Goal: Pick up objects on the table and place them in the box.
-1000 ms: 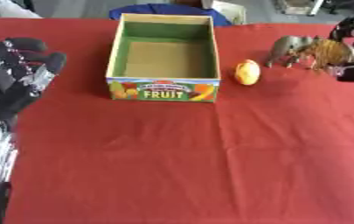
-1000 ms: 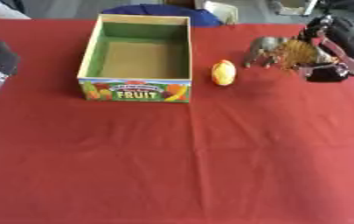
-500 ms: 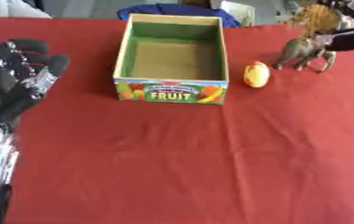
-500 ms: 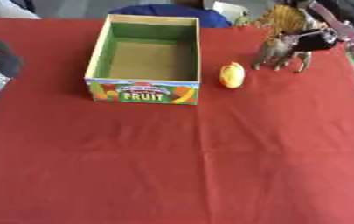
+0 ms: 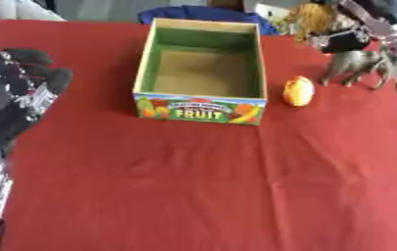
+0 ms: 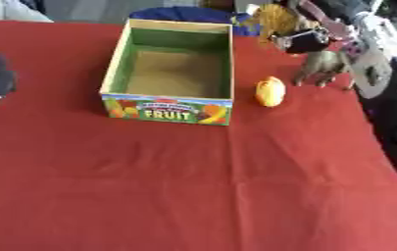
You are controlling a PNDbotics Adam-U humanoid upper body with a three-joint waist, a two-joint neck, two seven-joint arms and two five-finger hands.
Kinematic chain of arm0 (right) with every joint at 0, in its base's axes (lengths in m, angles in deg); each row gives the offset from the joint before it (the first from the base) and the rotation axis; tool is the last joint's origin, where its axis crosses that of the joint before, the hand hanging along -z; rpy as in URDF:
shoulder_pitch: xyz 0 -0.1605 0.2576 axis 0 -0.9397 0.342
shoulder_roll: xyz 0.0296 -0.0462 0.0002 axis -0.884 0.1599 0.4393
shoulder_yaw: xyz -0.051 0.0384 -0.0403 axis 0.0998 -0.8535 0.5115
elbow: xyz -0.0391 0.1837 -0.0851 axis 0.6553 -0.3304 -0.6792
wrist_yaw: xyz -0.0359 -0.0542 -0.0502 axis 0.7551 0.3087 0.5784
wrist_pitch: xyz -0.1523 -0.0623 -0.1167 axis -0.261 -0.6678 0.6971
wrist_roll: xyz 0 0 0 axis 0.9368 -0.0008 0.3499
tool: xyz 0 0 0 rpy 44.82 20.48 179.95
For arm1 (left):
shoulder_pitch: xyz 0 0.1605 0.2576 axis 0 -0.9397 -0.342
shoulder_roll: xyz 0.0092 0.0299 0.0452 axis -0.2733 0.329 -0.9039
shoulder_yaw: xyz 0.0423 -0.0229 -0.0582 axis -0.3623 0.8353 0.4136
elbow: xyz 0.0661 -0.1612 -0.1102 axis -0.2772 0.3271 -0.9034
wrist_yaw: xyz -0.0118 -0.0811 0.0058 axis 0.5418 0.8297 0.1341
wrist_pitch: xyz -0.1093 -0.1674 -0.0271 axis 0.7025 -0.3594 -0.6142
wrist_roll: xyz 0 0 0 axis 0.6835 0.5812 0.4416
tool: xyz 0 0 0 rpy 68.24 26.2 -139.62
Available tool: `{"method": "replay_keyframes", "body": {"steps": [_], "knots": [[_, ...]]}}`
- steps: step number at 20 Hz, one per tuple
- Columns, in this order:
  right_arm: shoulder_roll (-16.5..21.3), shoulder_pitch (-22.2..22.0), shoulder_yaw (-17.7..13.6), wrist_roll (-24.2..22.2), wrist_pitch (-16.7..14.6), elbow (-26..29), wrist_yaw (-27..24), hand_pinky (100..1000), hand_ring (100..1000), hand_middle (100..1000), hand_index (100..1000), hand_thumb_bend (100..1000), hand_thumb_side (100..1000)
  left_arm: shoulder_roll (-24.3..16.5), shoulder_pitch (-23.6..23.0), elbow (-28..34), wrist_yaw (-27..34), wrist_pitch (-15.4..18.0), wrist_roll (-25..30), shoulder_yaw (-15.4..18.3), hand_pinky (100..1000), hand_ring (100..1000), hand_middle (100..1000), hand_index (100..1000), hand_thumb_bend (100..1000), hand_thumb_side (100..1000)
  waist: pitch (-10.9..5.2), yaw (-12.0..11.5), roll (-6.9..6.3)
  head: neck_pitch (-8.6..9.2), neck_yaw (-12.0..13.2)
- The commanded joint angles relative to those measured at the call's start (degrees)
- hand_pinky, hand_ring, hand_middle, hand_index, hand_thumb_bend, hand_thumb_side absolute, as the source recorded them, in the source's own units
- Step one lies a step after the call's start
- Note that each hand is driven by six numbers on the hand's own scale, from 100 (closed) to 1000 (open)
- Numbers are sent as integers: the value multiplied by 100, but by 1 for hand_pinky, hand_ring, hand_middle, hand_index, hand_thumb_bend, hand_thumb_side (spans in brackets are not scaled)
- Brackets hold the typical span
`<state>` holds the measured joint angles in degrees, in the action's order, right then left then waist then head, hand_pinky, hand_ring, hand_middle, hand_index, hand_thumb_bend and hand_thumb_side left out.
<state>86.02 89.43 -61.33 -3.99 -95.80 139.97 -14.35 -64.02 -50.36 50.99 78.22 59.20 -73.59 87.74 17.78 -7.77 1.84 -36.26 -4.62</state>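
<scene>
With a yellow-brown object (image 6: 276,19) gripped in the right hand (image 6: 309,37) near the worktop's far right corner, the grey animal figure (image 6: 324,67) beneath could be toppled; the left hand (image 5: 17,95) rests open.

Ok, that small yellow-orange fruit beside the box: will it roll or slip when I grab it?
The small rounded yellow-orange fruit looks egg-shaped and smooth, so a sideways nudge may roll it on the red tablecloth. It looks like a toy, probably light and stiff. It lies apart from the cardboard fruit box, leaving room for fingers on both sides.
</scene>
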Motion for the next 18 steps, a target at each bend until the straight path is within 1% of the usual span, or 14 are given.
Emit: {"method": "replay_keyframes", "body": {"steps": [1, 5, 9, 12, 16, 18], "knots": [[-100, 271, -95, 34, 39, -120, 177, 681, 681, 335, 459, 100, 100, -25, 164, 148, 43, 6, 76, -51, 566, 595, 575, 640, 741, 403, -82, -96, 15, 156, -157], [-258, 404, -157, 89, 82, -333, 371, 684, 692, 356, 473, 100, 100, 10, 310, 166, 73, 1, 163, -132, 566, 595, 575, 640, 742, 402, -19, -352, 80, 251, -364], [-374, 429, -229, 119, 142, -577, 576, 693, 711, 395, 501, 100, 100, 65, 443, 183, 105, -4, 255, -215, 566, 595, 575, 640, 743, 402, 36, -589, 143, 312, -632], [-435, 402, -275, 130, 177, -758, 761, 697, 723, 413, 515, 121, 100, 110, 515, 198, 129, -4, 315, -260, 566, 595, 575, 640, 742, 401, 67, -721, 168, 348, -803], [-527, 353, -294, 124, 181, -937, 958, 704, 737, 436, 532, 173, 100, 137, 542, 203, 143, -10, 345, -278, 566, 594, 574, 639, 742, 403, 95, -788, 183, 361, -928], [-572, 330, -270, 70, 148, -993, 1073, 716, 753, 469, 559, 241, 102, 147, 545, 202, 145, -11, 350, -280, 566, 594, 574, 639, 743, 403, 98, -796, 190, 359, -947]]}}
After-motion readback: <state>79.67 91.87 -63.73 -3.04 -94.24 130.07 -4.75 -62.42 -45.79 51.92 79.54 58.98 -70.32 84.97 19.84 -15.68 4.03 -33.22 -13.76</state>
